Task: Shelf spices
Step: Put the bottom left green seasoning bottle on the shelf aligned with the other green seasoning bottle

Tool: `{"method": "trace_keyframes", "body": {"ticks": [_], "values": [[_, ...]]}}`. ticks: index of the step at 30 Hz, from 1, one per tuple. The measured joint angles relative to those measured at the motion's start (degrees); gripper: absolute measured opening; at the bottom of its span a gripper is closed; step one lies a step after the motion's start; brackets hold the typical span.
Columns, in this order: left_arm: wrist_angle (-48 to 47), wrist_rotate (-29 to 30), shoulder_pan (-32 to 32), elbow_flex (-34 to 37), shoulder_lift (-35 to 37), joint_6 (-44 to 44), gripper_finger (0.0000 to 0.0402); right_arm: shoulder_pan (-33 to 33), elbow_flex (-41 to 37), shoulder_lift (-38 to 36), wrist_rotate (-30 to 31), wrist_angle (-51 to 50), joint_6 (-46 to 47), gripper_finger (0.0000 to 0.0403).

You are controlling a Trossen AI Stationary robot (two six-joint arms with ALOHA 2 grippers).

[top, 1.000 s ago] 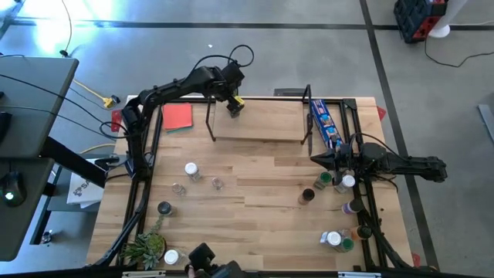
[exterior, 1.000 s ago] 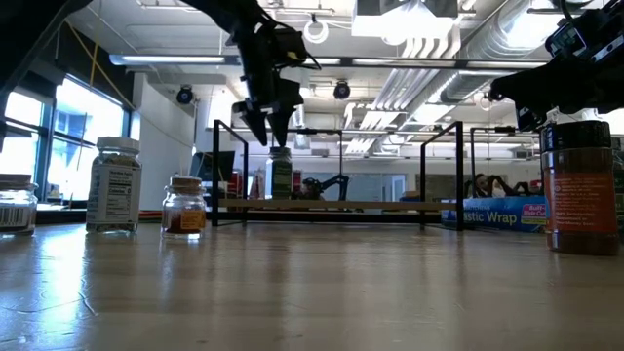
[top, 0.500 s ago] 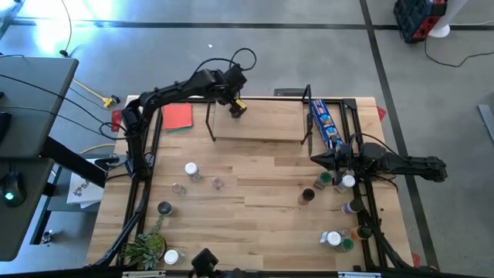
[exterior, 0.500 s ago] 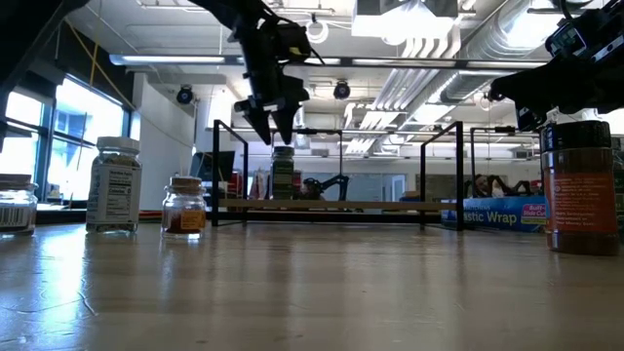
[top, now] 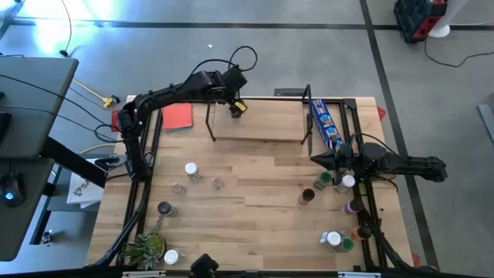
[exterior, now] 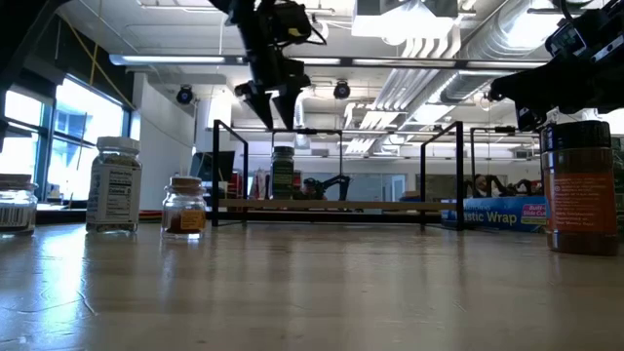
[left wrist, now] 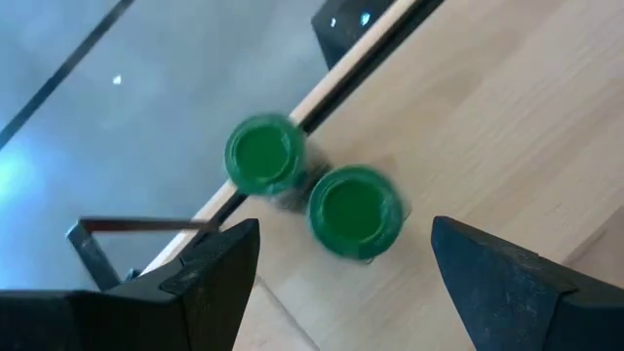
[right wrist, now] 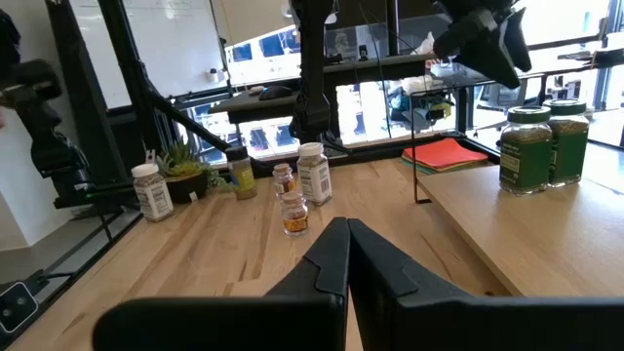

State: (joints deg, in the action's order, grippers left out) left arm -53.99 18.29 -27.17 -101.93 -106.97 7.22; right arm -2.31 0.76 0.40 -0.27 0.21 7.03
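Two green-lidded spice jars (left wrist: 353, 213) touching side by side on the light-wood shelf (top: 262, 127) near its back left corner, left gripper (exterior: 272, 105) spread wide, empty, above them, right gripper (top: 315, 158) closed, empty, beside right-hand jars (top: 344, 182), blue packet (top: 325, 124) nearby.

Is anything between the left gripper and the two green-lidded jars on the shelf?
Nothing visible. The left gripper hangs open directly above the two green-lidded jars, which stand side by side at the shelf edge, with only air between its fingers and the lids.
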Motion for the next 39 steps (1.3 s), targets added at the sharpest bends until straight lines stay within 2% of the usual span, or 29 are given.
{"method": "trace_keyframes", "body": {"ticks": [4, 8, 14, 16, 20, 39], "values": [[5.8, -4.8, 2.6, 0.0, -1.5, -6.3, 0.0279, 0.0, 0.0, 0.0, 0.0, 0.0, 0.0, 0.0], [9.8, -4.6, 4.0, 0.0, -4.4, -9.7, 0.0243, 0.0, 0.0, 0.0, 0.0, 0.0, 0.0, 0.0], [8.9, -5.0, 3.6, 0.0, -9.1, -11.7, 0.0188, 0.0, 0.0, 0.0, 0.0, 0.0, 0.0, 0.0], [8.4, -4.3, 3.6, 0.0, -10.5, -12.9, 0.0174, 0.0, 0.0, 0.0, 0.0, 0.0, 0.0, 0.0], [7.0, 0.8, 3.5, 0.0, -12.4, -14.6, 0.0154, 0.0, 0.0, 0.0, 0.0, 0.0, 0.0, 0.0], [5.7, 3.5, 5.0, 0.0, -11.6, -15.4, 0.0142, 0.0, 0.0, 0.0, 0.0, 0.0, 0.0, 0.0]]}}
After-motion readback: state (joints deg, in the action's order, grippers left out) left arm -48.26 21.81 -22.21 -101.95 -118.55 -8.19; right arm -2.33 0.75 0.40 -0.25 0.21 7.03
